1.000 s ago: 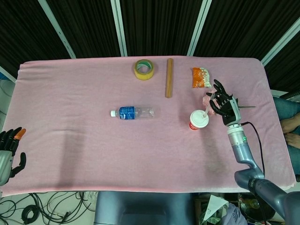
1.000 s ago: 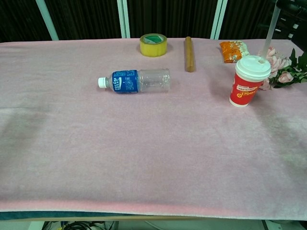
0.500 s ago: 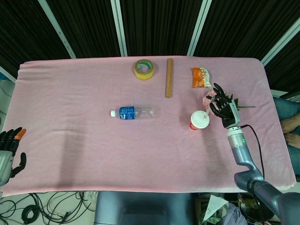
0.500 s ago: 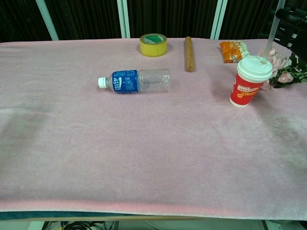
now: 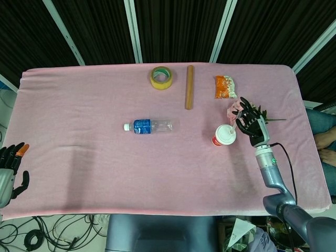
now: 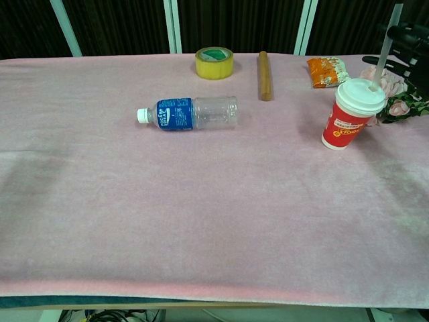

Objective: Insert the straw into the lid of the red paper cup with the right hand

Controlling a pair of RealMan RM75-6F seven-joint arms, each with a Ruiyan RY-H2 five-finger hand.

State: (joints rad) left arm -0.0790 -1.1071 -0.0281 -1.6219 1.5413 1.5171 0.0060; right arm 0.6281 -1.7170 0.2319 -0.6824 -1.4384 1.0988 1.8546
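Since one second ago, my right hand (image 5: 251,124) has lowered the straw (image 6: 386,45) so its lower end now sits at the lid (image 6: 360,94) of the cup (image 6: 348,122); the cup has shifted slightly right; whether the tip has entered the lid hole cannot be told. Head view shows the whole right hand grasping the straw just right of the cup; chest view shows only dark fingers (image 6: 410,35) at the frame edge, but shows the straw standing near upright, tilted slightly right. Head view alone shows my left hand (image 5: 10,163), off the table at lower left, fingers apart, holding nothing. Flowers (image 6: 401,104) lie just behind the cup, near the hand; snack packet (image 5: 224,86), stick (image 5: 189,94), tape roll (image 5: 161,77) and bottle (image 5: 149,126) lie well apart.
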